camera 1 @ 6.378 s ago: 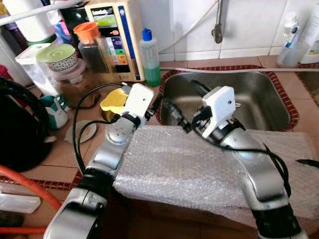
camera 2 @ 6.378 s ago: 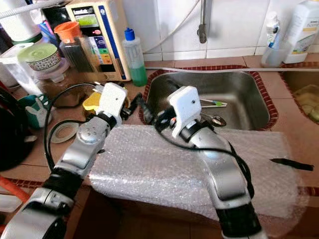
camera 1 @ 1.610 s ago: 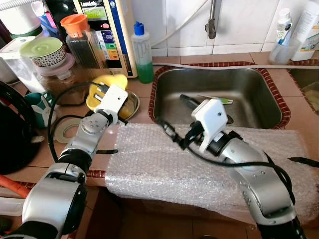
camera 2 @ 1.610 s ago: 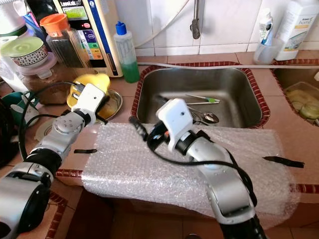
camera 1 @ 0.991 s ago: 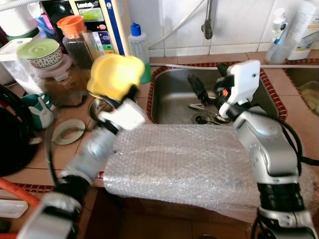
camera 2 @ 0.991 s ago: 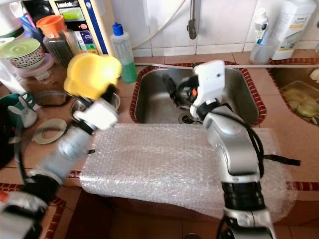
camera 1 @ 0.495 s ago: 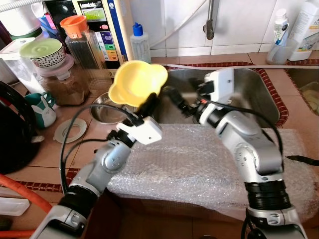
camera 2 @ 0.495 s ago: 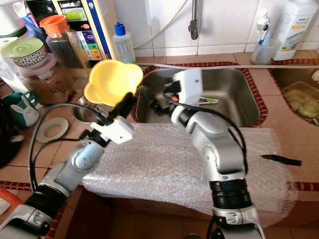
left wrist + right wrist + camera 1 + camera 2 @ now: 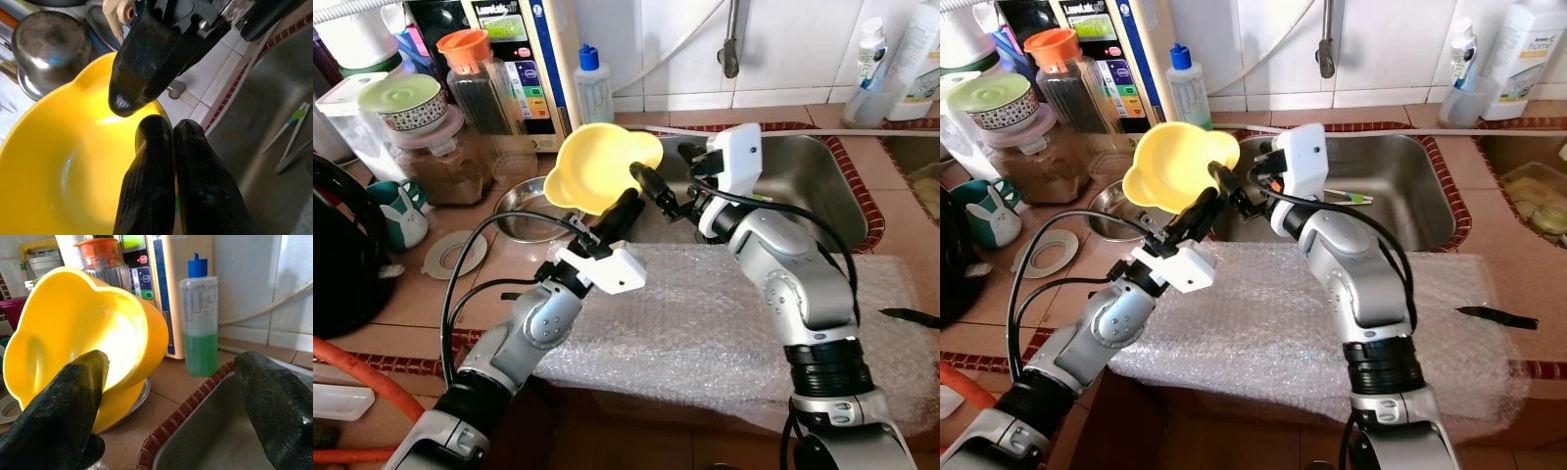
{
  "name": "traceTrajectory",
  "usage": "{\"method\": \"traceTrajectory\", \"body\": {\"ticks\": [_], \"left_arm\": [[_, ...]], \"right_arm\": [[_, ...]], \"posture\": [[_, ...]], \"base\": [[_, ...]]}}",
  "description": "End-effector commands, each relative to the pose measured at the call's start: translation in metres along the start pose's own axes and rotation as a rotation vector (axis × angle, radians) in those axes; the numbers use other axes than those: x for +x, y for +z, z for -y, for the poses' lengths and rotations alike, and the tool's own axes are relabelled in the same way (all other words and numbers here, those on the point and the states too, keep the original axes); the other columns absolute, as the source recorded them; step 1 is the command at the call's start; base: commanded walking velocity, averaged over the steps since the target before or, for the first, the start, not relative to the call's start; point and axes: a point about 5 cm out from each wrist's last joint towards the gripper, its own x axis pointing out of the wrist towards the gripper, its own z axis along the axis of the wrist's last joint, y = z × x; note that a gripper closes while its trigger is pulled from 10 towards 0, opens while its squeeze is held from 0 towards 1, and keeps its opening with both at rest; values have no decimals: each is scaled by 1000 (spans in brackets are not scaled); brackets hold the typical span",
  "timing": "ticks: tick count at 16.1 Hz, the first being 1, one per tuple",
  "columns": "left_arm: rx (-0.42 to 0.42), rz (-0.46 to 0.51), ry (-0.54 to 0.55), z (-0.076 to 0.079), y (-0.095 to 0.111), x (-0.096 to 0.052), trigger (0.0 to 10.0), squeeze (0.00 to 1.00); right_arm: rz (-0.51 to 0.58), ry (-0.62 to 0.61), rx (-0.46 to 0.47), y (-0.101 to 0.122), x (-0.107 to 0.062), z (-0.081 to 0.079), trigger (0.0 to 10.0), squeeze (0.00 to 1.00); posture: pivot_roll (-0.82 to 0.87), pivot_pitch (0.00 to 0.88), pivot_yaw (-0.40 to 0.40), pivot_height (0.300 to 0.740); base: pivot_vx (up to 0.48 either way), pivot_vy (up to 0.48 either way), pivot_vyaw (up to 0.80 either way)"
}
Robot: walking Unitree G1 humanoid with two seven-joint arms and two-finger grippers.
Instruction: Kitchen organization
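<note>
A yellow plastic bowl [image 9: 592,166] is held tilted in the air over the counter, just left of the steel sink [image 9: 847,196]. My left gripper [image 9: 625,208] is shut on its rim from below; the left wrist view has both fingers [image 9: 151,161] pressed together on the yellow bowl [image 9: 58,171]. My right gripper [image 9: 661,168] is open right beside that rim, on the sink side. In the right wrist view one fingertip [image 9: 73,396] lies in front of the bowl [image 9: 83,328] and the other stands far apart over the sink's edge.
Bubble wrap [image 9: 724,323] covers the counter's front edge under both arms. A steel bowl [image 9: 524,201], a tape roll [image 9: 455,255], jars and a green soap bottle [image 9: 592,83] crowd the left. Utensils [image 9: 1351,198] lie in the sink. A black tool [image 9: 906,315] lies at the right.
My left gripper lifted the yellow bowl off the steel bowl and carried it right, toward the sink. My right gripper swung left, up to the bowl's rim.
</note>
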Motion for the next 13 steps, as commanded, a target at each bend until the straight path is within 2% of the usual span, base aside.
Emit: {"method": "traceTrajectory", "body": {"ticks": [1, 2, 3, 4, 13], "left_arm": [[3, 47, -20, 2, 9, 0, 0, 0], [0, 46, -20, 2, 9, 0, 0, 0], [-2, 45, -20, 3, 10, -1, 0, 0], [-6, 45, -20, 4, 11, -1, 0, 0], [-20, 52, -16, 4, 13, -1, 0, 0]], "right_arm": [[10, -5, -19, 5, 9, -3, 10000, 0], [9, -10, -25, 5, 12, -2, 10000, 0], [-5, -24, -39, 3, 16, -1, 6235, 0], [-15, -33, -39, 1, 18, 0, 0, 0], [-39, -68, -32, -8, 19, 6, 0, 0]], "posture": [[-314, 97, 138, 740], [-314, 97, 138, 740], [-314, 97, 138, 740], [-307, 96, 135, 740], [-311, 101, 134, 740]], "base": [[0, 0, 0], [0, 0, 0], [0, 0, 0], [0, 0, 0], [0, 0, 0]]}}
